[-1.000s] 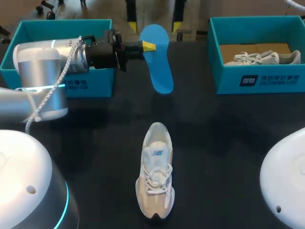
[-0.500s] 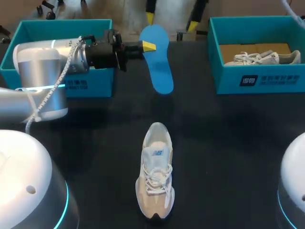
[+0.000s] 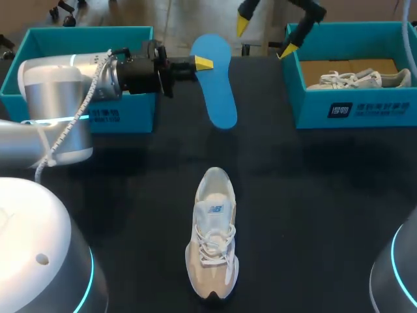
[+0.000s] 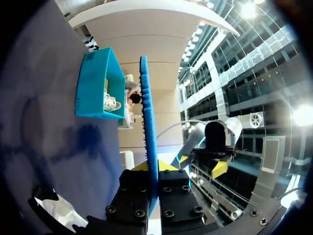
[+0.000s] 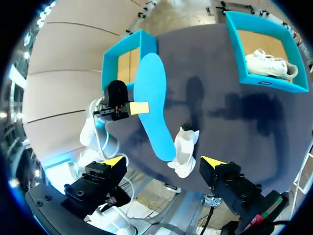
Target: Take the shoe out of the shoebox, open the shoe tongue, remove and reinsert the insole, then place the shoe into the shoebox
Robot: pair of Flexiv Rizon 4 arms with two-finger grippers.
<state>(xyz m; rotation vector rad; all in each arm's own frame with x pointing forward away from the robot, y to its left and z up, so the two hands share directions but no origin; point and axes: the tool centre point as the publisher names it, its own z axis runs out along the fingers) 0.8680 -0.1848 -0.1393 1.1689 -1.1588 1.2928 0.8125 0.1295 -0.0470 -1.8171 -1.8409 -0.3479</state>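
In the head view the left gripper [image 3: 203, 62] pinches the blue insole [image 3: 218, 88] over the table's [image 3: 313, 195] far edge, with the shoe [image 3: 212, 235] by its near edge; the left wrist view shows a thin, edge-on hold that calls for firmness; in the right wrist view the spread right gripper [image 5: 164, 161] should go to the held-up insole.

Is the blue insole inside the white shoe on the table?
No, the left gripper holds the blue insole well away from the white shoe.
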